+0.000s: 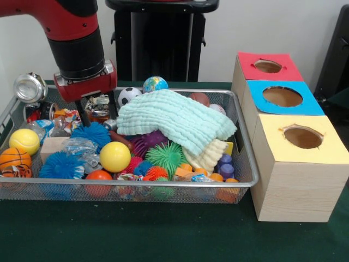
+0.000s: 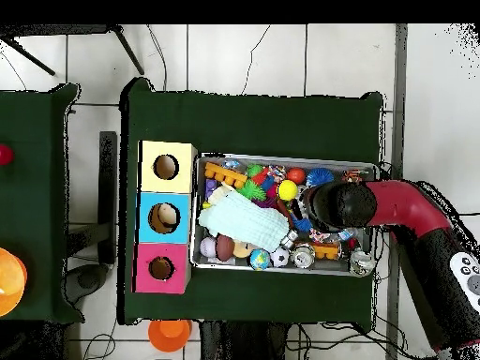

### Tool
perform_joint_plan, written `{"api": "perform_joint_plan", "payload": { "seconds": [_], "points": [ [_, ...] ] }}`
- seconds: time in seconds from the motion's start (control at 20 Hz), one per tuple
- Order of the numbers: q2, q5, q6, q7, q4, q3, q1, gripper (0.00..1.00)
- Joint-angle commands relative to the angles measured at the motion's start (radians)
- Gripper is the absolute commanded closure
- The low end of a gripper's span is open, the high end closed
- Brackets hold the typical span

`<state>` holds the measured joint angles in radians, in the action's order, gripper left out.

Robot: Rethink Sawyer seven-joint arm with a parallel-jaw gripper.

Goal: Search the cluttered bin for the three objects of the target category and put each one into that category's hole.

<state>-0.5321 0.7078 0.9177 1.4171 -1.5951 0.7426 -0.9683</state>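
My gripper (image 1: pixel 100 121) hangs open over the left part of the wire mesh bin (image 1: pixel 244 180), its two black fingers (image 1: pixel 83 115) in front of a crushed can (image 1: pixel 98 103), at a blue spiky ball; I cannot tell whether they touch it. Around it lie another blue spiky ball (image 1: pixel 91 134), a yellow ball (image 1: pixel 115 156), a tennis ball (image 1: pixel 24 141) and a small basketball (image 1: pixel 14 160). A pale green cloth (image 1: pixel 174 117) covers the middle of the bin. From above, the arm's black wrist (image 2: pixel 333 206) hides the gripper. Three hole boxes stand beside the bin: red (image 1: pixel 268 66), blue (image 1: pixel 282 96), yellow (image 1: pixel 302 137).
A silver can (image 1: pixel 30 87) rests on the bin's far left corner. A soccer ball (image 1: pixel 128 95) and a globe ball (image 1: pixel 155 84) sit at the back, with green (image 1: pixel 165 155) and purple (image 1: pixel 144 143) spiky balls under the cloth's edge. An orange cup (image 2: pixel 170 333) stands off the table.
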Motion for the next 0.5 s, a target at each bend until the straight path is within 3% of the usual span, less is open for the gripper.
{"api": "perform_joint_plan", "payload": {
  "seconds": [0.05,0.3,0.5],
  "points": [
    [0.030,0.040,-0.050,-0.175,-0.078,0.012,0.009,0.00],
    [0.002,0.075,-0.072,-0.174,-0.088,0.000,0.016,0.00],
    [-0.077,0.042,-0.071,-0.167,-0.142,0.031,0.006,0.00]
  ]
}}
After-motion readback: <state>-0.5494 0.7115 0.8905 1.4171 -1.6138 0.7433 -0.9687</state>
